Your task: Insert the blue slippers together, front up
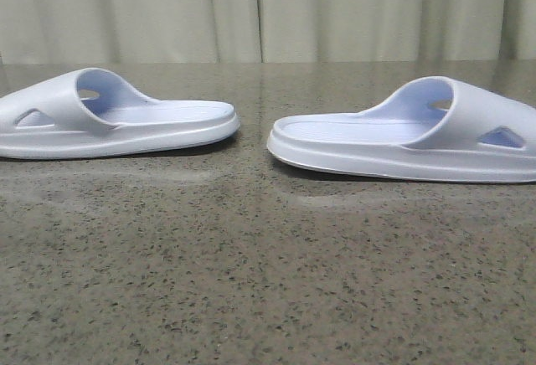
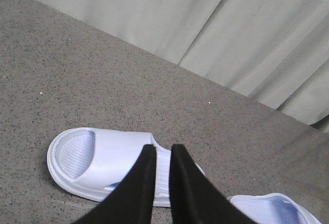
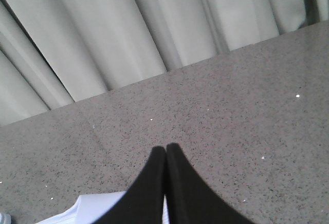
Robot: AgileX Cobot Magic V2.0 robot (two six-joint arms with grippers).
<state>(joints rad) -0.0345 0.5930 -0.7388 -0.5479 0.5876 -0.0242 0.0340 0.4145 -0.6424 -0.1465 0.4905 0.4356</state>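
1. my left hand (image 2: 162,154) hangs above the counter (image 2: 77,75) with its fingers drawn narrow, a thin slit between the tips, holding nothing.
2. my right hand (image 3: 165,151) has its fingertips pressed together, also empty.
3. directly below and just past the left hand lies the left slipper (image 2: 103,165), upright on its sole; the hand sits over its footbed near the strap.
4. under the right hand only a pale edge of the right slipper (image 3: 97,208) shows.
5. front view: left slipper (image 1: 109,122) and right slipper (image 1: 410,135) lie on the counter with long axes running side to side, heels facing across a clear gap, straps outward.
6. judgement: each arm is nearer its own slipper; the left looks better placed.
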